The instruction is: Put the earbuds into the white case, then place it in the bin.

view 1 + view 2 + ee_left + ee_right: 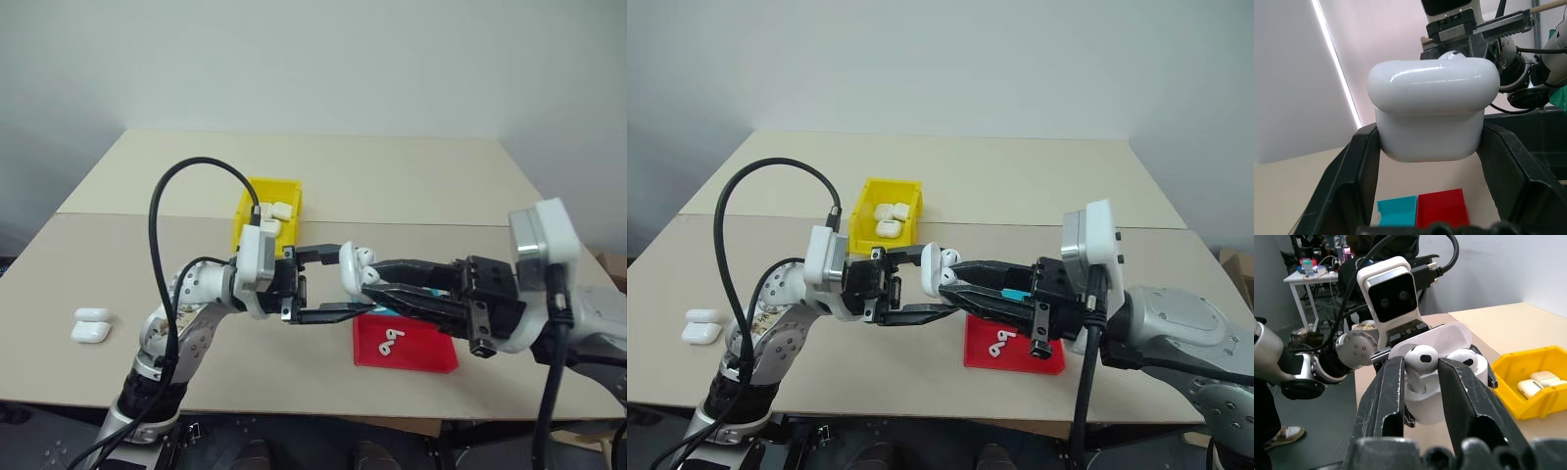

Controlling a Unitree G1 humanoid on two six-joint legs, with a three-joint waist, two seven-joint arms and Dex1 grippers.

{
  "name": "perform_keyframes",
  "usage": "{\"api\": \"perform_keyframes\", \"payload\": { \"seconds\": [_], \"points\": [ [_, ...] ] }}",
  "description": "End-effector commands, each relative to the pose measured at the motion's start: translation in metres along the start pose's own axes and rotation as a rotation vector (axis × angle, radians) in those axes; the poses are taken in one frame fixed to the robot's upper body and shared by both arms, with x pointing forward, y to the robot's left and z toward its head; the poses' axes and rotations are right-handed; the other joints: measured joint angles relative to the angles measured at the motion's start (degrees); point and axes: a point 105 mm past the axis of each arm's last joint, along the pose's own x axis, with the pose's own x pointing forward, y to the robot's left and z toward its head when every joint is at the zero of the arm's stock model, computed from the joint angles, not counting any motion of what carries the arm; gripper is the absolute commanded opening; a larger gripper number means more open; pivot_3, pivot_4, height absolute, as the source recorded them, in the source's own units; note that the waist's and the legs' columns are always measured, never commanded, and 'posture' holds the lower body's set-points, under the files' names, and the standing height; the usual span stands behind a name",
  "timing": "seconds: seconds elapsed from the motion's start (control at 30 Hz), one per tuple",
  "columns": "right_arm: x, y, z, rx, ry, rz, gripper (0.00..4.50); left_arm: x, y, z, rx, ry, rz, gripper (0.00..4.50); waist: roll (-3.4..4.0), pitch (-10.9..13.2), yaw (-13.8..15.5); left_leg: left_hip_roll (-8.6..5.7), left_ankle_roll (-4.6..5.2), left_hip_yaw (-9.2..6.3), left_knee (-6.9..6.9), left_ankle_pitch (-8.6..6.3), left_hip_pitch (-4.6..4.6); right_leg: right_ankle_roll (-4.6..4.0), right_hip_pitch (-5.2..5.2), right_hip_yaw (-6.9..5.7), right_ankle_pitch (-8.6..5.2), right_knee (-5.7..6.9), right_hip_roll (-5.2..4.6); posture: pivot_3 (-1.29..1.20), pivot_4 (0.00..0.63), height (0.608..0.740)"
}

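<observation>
Silver-grey arms, black looping cables, white wrist cameras, black claws.

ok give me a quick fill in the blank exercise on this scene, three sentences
1. The left gripper is shut on the glossy white earbud case, whose hinged lid is ____.
2. The right gripper pinches a tiny white ____ over that case.
3. The bright yellow plastic bin holds several white ____.

Missing words: open; earbud; cases
</observation>
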Motion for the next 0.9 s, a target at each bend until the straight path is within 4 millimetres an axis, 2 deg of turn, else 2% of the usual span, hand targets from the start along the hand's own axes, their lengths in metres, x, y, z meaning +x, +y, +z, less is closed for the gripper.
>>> {"api": "perform_keyframes", "payload": {
  "seconds": [0.03,0.3,0.43,0.7,0.9],
  "points": [
    [0.000,0.005,0.002,-0.046,0.007,0.010,1.27,0.002,0.000,0.009,0.035,-0.034,-0.011,2.74,0.00,0.0,0.0,0.00,0.00,0.00,0.00,0.00,0.00,0.00,0.01,0.00,0.00,-0.01,0.00,0.00,0.150,0.740],
    [-0.001,0.005,0.003,-0.081,0.002,0.008,1.27,0.002,0.001,0.009,0.034,-0.037,-0.009,2.74,0.00,0.0,0.0,0.00,0.00,-0.01,0.00,0.00,0.00,0.00,0.02,-0.01,0.00,-0.02,0.00,0.00,0.150,0.740],
    [0.000,0.004,0.002,-0.105,0.010,-0.004,2.20,0.003,0.002,0.009,0.034,-0.038,-0.009,2.74,0.00,0.0,0.0,0.00,0.00,-0.01,0.00,0.00,0.00,0.01,0.03,-0.02,0.00,-0.02,0.00,0.00,0.150,0.740],
    [-0.007,0.003,0.003,-0.142,0.020,-0.012,2.20,0.001,0.002,0.008,0.036,-0.029,-0.011,2.74,0.00,0.0,0.1,0.00,0.00,-0.02,0.00,0.00,0.00,0.01,0.04,-0.03,0.01,-0.03,0.00,0.00,0.150,0.740],
    [-0.024,-0.007,0.021,-0.187,0.031,-0.024,2.20,0.002,0.007,0.004,0.040,-0.012,-0.010,2.74,-0.01,0.0,0.1,-0.01,0.00,-0.03,0.00,0.00,0.06,0.03,0.17,-0.05,0.02,-0.09,-0.01,0.00,0.150,0.740]
  ]
}}
